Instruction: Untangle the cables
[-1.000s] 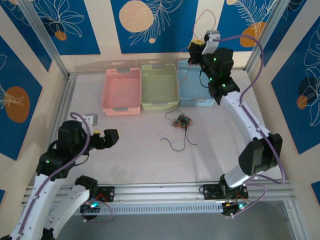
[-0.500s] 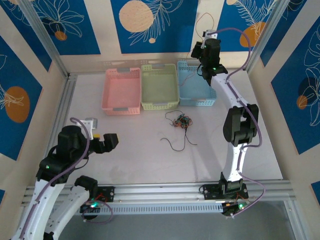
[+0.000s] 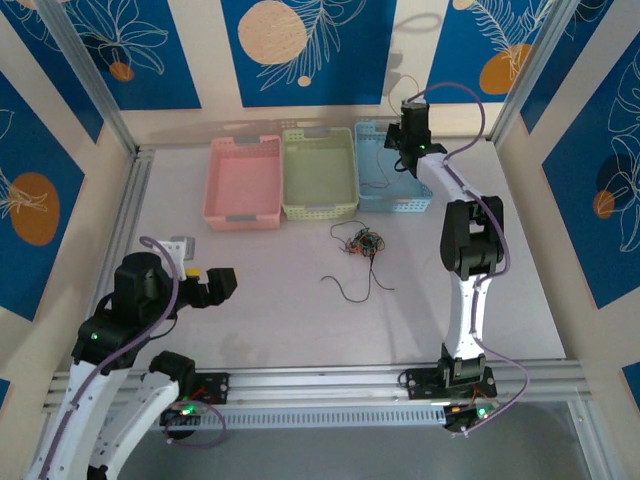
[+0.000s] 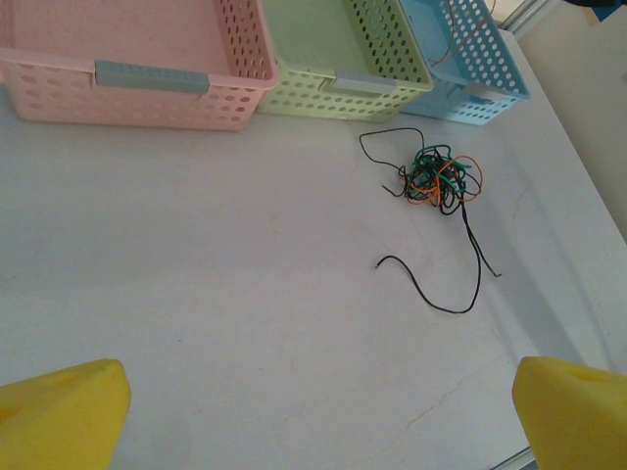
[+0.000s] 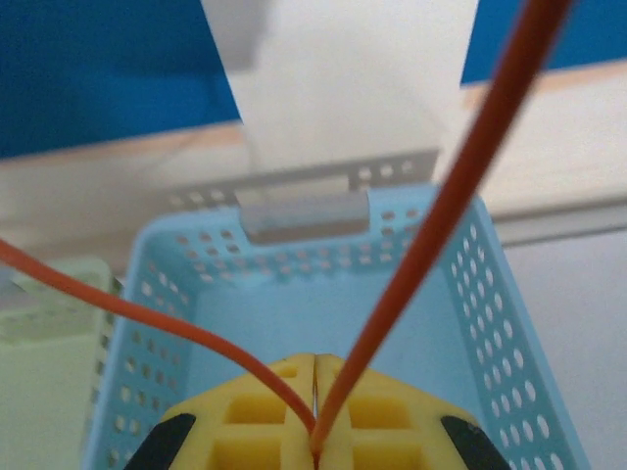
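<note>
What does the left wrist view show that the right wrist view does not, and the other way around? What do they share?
Of the two, the left wrist view adds the tangle of cables on the table, a black cable trailing out of it, the pink basket, and the left gripper open wide. The right wrist view adds the right gripper shut on an orange cable, above the blue basket. Both show the blue basket and the green basket beside it.
</note>
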### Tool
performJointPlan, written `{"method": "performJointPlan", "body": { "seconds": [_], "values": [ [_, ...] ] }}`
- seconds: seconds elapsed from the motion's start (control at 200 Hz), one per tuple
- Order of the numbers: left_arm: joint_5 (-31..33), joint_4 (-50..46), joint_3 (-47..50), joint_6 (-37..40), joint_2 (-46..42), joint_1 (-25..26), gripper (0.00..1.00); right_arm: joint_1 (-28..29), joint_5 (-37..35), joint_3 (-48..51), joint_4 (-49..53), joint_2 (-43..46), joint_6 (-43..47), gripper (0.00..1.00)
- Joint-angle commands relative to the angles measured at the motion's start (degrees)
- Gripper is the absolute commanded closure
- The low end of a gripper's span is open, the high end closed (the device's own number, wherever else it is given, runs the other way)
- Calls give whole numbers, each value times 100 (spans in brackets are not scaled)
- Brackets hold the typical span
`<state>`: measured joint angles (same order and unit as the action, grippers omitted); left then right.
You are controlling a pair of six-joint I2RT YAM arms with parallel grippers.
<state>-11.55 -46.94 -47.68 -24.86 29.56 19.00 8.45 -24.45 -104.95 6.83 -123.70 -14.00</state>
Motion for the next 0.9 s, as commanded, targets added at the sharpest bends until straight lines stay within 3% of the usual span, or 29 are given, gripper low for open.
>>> {"method": "performJointPlan", "body": {
  "seconds": [0.0,0.245,0.54,0.71,0.895],
  "values": [
    [-104,123,56,148,-82,42,0,-91,46,-666,1238,-397,-168,100],
    [-102,134,66,153,-91,44,0,-107,305,-1640,2694,-1047,-413,100],
    [-128,148,75,149,-91,42,0,-161,603,-2121,3356,-1275,-560,79],
    [-133,150,75,148,-94,42,0,-171,564,-2433,3802,-1261,-837,62],
    [-146,159,75,148,-98,42,0,-136,519,-2309,3849,-738,-1047,58]
  ]
}}
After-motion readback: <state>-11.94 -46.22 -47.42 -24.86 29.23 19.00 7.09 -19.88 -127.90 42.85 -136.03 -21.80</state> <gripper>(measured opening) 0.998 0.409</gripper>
